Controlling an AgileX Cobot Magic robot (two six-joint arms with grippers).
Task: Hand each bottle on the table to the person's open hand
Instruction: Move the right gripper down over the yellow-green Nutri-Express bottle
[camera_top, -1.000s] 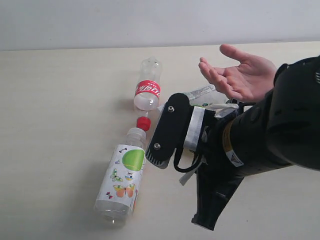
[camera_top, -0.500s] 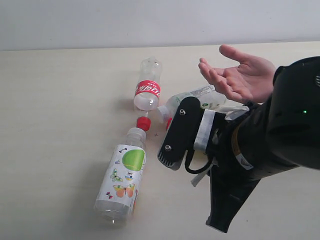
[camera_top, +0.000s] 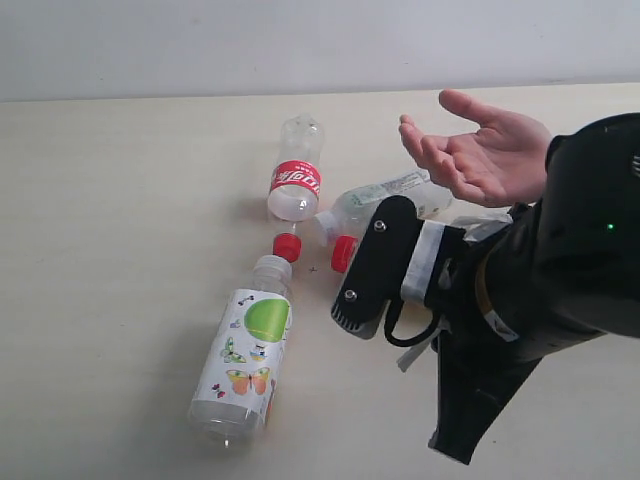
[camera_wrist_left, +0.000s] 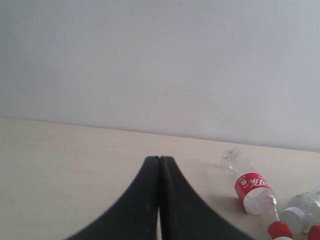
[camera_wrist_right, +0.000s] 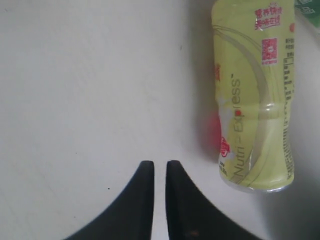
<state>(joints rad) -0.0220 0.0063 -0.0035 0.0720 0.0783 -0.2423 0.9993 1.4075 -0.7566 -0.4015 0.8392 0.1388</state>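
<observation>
On the table (camera_top: 120, 200) lie the clear red-label bottle (camera_top: 295, 180), the large butterfly-label bottle (camera_top: 245, 350) and the clear green-white-label bottle (camera_top: 385, 195). My right arm hides most of the yellow-green bottle (camera_wrist_right: 252, 95); only its red cap (camera_top: 343, 253) shows in the exterior view. My right gripper (camera_top: 355, 312) hovers over the table beside that bottle, its fingers a narrow slit apart and holding nothing. The person's open hand (camera_top: 480, 150) waits palm up behind the arm. My left gripper (camera_wrist_left: 159, 159) is shut and empty, far from the red-label bottle (camera_wrist_left: 252, 187).
The red-label bottle's own red cap points toward the butterfly bottle's white cap (camera_top: 272, 268). My bulky right arm (camera_top: 540, 280) fills the right foreground. A pale wall (camera_top: 300, 40) runs behind the table's far edge.
My right gripper has slid to the right and slightly lower in the exterior view, uncovering the yellow-green bottle's red cap and more of the green-white bottle. Bottles and hand stay put.
</observation>
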